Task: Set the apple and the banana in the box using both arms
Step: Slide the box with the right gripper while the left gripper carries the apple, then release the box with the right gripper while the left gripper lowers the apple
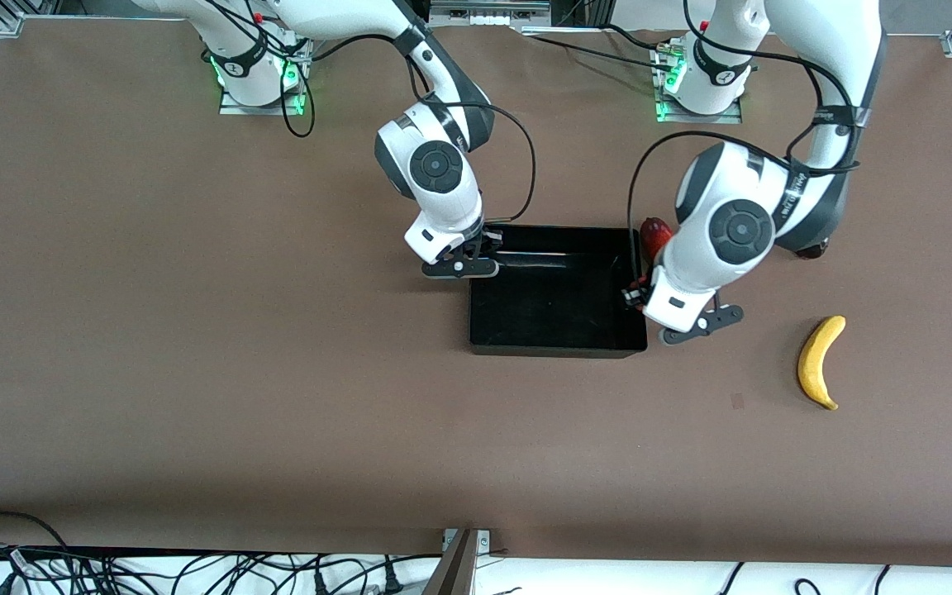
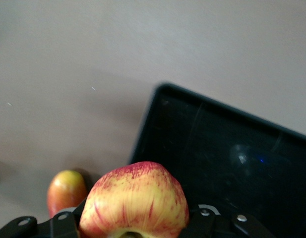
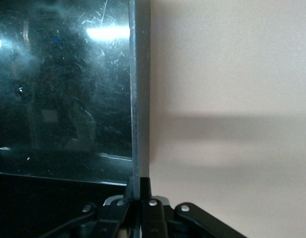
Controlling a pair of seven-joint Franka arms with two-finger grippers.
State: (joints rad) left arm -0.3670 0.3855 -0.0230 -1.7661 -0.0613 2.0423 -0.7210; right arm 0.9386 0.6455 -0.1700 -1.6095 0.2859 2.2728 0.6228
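**A:** So why's the right gripper (image 1: 461,258) parked on the box (image 1: 557,335) edge? In the right wrist view the fingers (image 3: 124,201) are pinched shut on the thin wall (image 3: 139,99) at the right arm's end. My guess is it's pinning the box down so it won't slide when fruit goes in.

**B:** Makes sense, that box is glossy black plastic, shallow, low walls, scuffed floor with glare on it. Probably skates easily on the brown table (image 1: 195,372). Nothing visible inside it.

**A:** And the left gripper (image 1: 640,293)?

**B:** It's got the apple (image 2: 135,201) clamped between its fingers, hanging over the box wall at the left arm's end. Apple's round, smooth, red streaks over yellow. Looks like it's about to be dropped in, though that's just my read.

**A:** There's a second fruit (image 2: 66,191) on the table beside that end of the box, small, red and yellow.

**B:** Yeah, not part of the job. The banana (image 1: 820,360) is on the table toward the left arm's end, well apart from the box, nearer the front camera. Curved, matte yellow, dark tips, untouched.
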